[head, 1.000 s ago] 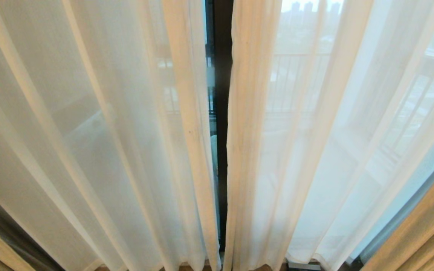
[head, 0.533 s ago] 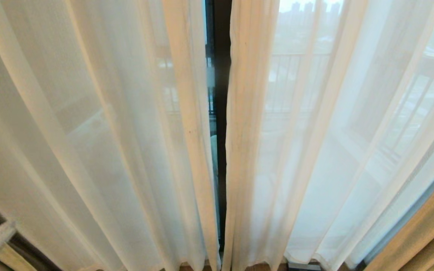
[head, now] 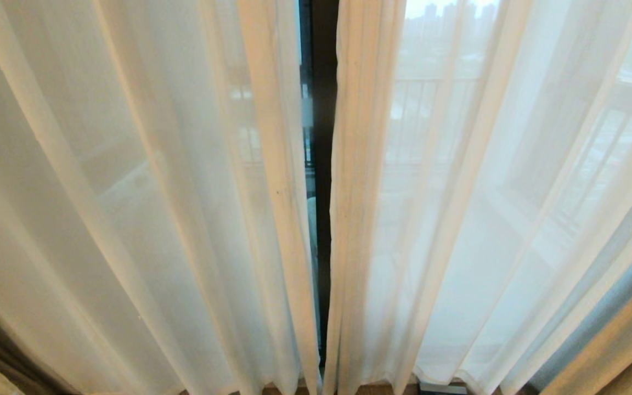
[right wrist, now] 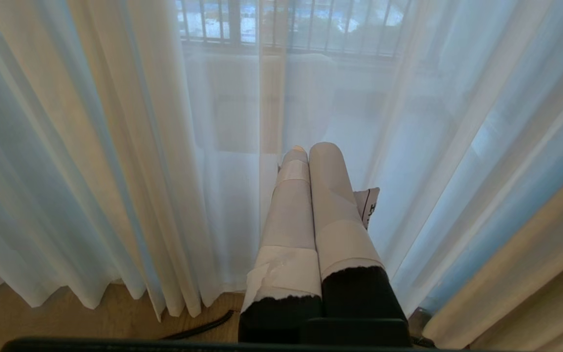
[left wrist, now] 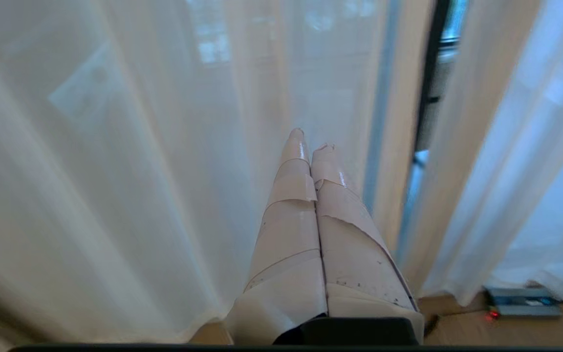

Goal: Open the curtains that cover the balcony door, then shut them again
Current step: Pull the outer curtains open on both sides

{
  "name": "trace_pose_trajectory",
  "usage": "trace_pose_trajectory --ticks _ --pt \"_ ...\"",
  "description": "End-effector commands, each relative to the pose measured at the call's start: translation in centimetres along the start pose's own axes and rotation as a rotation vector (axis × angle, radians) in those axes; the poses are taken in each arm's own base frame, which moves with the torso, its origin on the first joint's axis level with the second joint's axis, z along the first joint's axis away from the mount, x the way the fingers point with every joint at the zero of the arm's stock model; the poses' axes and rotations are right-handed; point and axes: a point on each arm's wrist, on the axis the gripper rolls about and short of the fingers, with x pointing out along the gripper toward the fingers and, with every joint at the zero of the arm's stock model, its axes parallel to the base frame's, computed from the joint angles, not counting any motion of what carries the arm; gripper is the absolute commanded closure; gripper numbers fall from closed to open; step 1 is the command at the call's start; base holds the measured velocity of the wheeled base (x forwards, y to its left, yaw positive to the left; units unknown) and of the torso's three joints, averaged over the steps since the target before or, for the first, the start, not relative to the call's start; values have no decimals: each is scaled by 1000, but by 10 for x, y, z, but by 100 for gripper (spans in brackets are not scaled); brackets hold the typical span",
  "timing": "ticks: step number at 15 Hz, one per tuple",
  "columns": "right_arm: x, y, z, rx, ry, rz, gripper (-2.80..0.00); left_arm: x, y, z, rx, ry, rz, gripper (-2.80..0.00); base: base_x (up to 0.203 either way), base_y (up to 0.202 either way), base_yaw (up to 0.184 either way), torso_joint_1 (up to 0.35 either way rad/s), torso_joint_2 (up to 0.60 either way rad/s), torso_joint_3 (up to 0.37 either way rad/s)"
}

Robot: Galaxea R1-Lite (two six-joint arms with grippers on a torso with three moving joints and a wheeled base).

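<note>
With the sheer curtains (head: 184, 219) drawn across the balcony door (head: 324, 164) but for a thin central gap, and your left tool (left wrist: 311, 142) and right tool (right wrist: 311, 149) both closed and empty near the fabric, finish by checking the two edges meet evenly.

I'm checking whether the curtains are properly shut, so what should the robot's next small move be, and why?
Probably nudge the left sheer's inner edge toward the right sheer. A narrow gap between them shows the dark door frame. The left gripper, fingers together and holding nothing, points at the left sheer beside that gap; the right gripper is shut too.
</note>
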Motion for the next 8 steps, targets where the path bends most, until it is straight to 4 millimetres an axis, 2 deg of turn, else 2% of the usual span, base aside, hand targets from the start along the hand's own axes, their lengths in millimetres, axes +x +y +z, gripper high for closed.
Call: trace_pose_trajectory --ticks 1,8 --pt "0 0 0 -1 1 1 0 -4 0 -8 -15 -19 25 0 0 0 0 0 0 0" --pt "0 0 0 -1 1 1 0 -4 0 -8 -7 -17 32 0 0 0 0 0 0 0"
